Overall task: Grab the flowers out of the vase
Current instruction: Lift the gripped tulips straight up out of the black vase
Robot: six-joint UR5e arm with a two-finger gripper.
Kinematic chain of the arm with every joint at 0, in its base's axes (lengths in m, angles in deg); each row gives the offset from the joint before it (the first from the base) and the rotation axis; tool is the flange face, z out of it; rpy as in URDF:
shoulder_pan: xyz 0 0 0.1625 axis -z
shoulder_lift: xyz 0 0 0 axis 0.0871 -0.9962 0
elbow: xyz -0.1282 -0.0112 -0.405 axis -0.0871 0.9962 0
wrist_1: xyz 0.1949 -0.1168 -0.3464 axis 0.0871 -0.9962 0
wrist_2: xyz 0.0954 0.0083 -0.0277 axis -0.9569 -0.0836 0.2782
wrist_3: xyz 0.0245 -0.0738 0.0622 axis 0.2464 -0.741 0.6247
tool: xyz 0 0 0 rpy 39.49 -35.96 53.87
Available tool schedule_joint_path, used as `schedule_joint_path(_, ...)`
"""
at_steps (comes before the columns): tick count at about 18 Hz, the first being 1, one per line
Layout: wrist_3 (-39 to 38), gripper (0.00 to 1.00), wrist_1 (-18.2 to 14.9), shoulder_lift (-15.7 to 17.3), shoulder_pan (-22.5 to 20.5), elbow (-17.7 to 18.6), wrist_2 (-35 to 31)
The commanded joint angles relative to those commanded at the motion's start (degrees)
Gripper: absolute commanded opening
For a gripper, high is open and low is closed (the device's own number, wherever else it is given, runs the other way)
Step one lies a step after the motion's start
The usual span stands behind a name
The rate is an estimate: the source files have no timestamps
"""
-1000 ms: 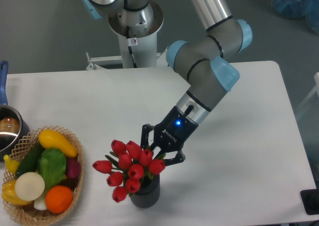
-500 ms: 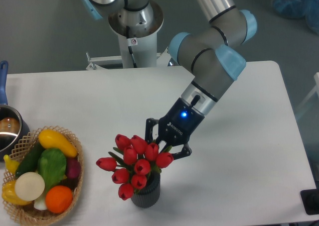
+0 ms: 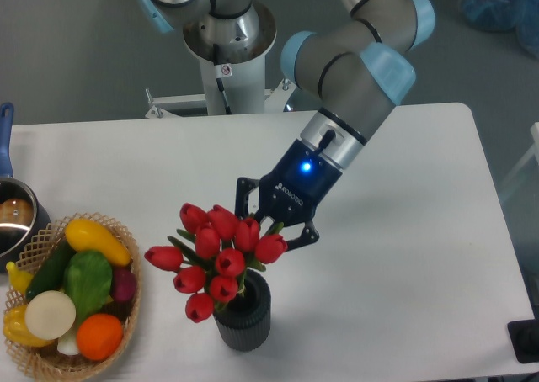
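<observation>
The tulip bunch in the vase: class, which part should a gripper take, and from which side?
Probably the bound stems just under the buds, from the far right, where the gripper already sits. The flowers lean left over the vase, so buds crowd that side.

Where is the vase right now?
The vase stands near the table's front edge, slightly left of centre in the camera view. The flowers rise above it, the basket lies to its left, and the hand is just above.

One fixed camera looks steeply down from past the table's point(image 3: 168, 172) near edge, probably fairly close, toward my base point(image 3: 226, 37).
</observation>
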Motion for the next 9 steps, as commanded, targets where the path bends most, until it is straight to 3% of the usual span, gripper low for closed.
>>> schedule_joint_path(5, -3.16, 0.03, 0.00, 0.00, -0.09, -3.52, 0.27)
schedule_joint_path(9, -3.43, 0.03, 0.00, 0.53, -0.09, -3.52, 1.50)
